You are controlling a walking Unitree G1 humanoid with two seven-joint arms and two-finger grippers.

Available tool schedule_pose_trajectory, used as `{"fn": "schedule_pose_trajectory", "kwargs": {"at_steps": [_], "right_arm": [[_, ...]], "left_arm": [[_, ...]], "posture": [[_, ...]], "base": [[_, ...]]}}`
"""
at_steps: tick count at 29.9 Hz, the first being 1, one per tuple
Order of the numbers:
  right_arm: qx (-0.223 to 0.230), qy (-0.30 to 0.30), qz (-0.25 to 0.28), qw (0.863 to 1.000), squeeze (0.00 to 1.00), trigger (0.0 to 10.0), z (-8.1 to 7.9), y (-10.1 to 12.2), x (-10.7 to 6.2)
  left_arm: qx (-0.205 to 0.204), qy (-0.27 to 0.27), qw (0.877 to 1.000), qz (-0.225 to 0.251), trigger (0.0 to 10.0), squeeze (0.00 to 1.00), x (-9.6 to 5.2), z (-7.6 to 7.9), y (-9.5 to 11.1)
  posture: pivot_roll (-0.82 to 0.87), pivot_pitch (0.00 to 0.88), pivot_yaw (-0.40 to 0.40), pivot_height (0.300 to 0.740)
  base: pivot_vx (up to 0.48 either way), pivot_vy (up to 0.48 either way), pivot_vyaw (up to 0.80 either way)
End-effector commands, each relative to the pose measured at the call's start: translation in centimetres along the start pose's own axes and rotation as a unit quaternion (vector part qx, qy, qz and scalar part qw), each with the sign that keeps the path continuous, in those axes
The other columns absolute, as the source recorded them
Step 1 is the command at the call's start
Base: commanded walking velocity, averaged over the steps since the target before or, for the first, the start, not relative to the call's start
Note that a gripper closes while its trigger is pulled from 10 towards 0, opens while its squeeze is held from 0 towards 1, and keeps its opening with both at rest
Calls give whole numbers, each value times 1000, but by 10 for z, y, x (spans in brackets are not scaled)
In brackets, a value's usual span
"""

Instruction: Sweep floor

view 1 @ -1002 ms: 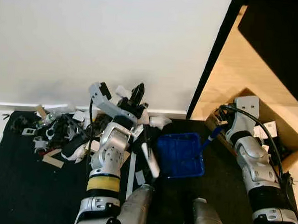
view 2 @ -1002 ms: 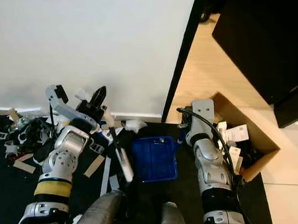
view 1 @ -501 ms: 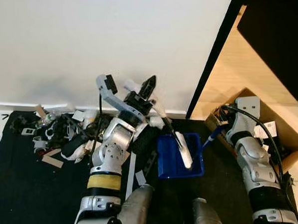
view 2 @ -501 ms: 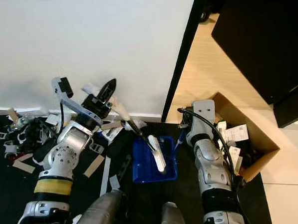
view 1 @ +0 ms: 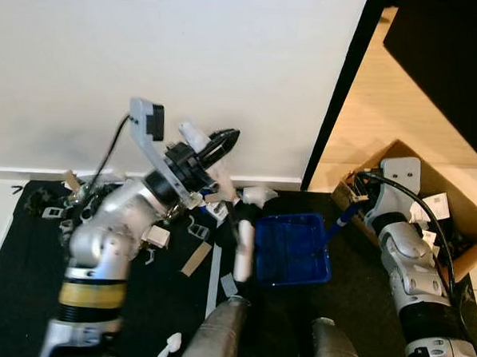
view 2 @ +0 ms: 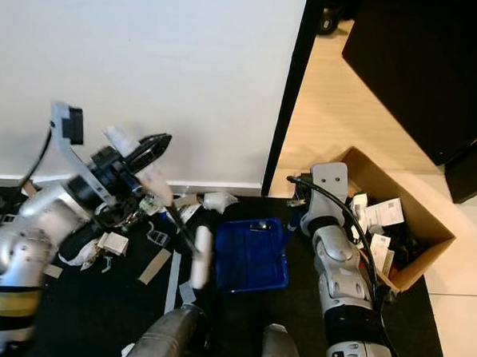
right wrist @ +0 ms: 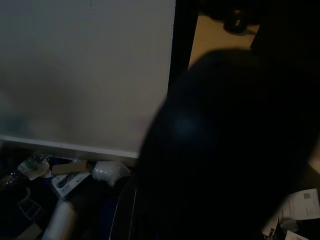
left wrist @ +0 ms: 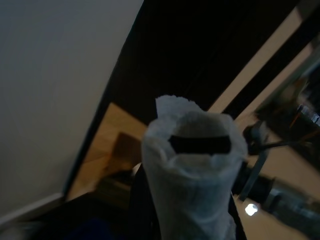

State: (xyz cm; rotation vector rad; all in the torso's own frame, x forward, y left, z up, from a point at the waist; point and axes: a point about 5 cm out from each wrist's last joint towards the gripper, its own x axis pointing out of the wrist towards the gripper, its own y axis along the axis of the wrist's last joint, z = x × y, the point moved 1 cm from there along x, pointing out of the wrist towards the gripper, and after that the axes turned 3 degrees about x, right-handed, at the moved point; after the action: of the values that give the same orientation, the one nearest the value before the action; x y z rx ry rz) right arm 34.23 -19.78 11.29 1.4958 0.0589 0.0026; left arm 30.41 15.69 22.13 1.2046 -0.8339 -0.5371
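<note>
My left gripper (view 1: 214, 148) is raised near the wall and shut on the white-wrapped handle of a brush (left wrist: 192, 170). The brush slants down to the black mat, its white head (view 1: 244, 255) touching down at the left edge of the blue dustpan (view 1: 292, 249). The dustpan lies on the mat with a small dark scrap near its back wall. Its blue handle (view 1: 342, 216) runs up into my right gripper (view 1: 356, 201), which is shut on it. Litter (view 1: 73, 206) is heaped against the skirting on the left. Cardboard strips (view 1: 194, 258) and white scraps lie between the heap and the dustpan.
An open cardboard box (view 1: 429, 208) with papers stands on the wooden floor at the right. A black door frame (view 1: 339, 96) rises beside the white wall. My two legs (view 1: 222, 338) stand just behind the dustpan. The right wrist view is dark and blocked.
The brush head swept into the dustpan half a second ago and has now drawn back to its left edge. My left arm has lifted and swung left. Some litter has come into view on the mat.
</note>
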Motion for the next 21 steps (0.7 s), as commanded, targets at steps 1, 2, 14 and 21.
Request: {"fn": "schedule_pose_trajectory", "kwargs": {"at_steps": [1,2,14,21], "right_arm": [[16,-9,-49,999,0,10000,2,-26,-11],[16,-9,-49,999,0,10000,2,-26,-11],[-1,-30,-71,997,0,10000,24,-39,-29],[-8,-34,-67,997,0,10000,31,-35,-31]], "left_arm": [[35,-11,999,-5,10000,0,-8,-3,14],[35,-11,999,-5,10000,0,-8,-3,14],[36,76,989,-124,10000,0,-69,-40,-67],[5,117,978,-170,10000,0,-89,-39,-110]], "posture": [[113,274,153,740],[113,274,153,740],[49,283,118,740],[18,299,104,740]], "base": [[0,0,0],[0,0,0],[0,0,0],[0,0,0]]}}
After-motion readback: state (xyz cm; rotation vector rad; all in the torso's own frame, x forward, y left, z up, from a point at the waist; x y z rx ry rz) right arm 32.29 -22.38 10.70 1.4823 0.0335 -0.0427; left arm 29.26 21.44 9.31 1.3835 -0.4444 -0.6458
